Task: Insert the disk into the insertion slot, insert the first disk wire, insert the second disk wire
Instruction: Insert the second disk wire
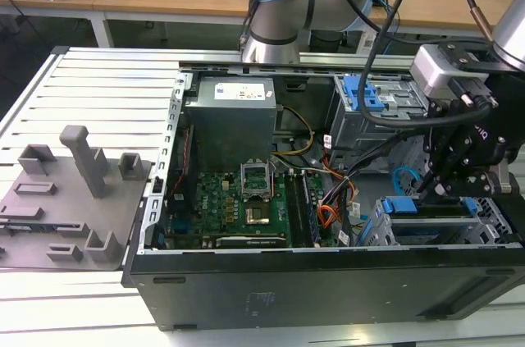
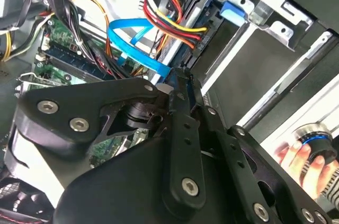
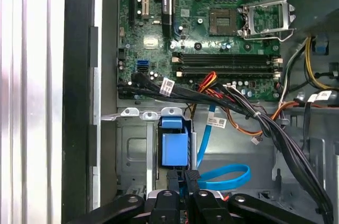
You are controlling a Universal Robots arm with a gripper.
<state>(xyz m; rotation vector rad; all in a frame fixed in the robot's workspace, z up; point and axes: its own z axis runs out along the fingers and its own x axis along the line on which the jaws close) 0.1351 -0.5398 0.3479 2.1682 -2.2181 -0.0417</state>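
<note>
- Looking into the open computer case (image 1: 328,281), we see our end effector (image 3: 183,179) with fingers pressed nearly together at the rear of the disk (image 3: 174,147).
- The disk sits inside the insertion slot (image 3: 135,152).
- The second disk wire (image 3: 225,176) loops just beside our fingertips; we cannot tell whether they pinch it.
- A hand (image 2: 304,160) shows outside the case.

The black two-fingered hand (image 3: 183,181) hangs with its fingertips close together just beside the bright blue plastic carrier of the disk (image 3: 174,147), which sits inside the grey sheet-metal insertion slot (image 3: 135,150). The fingertips seem to pinch something dark, though the grip is hard to make out. Beside them loops the thin flat light-blue data cable (image 3: 225,176). Beyond lies the green motherboard (image 3: 201,33), crossed by a black wire bundle (image 3: 249,110).
</note>
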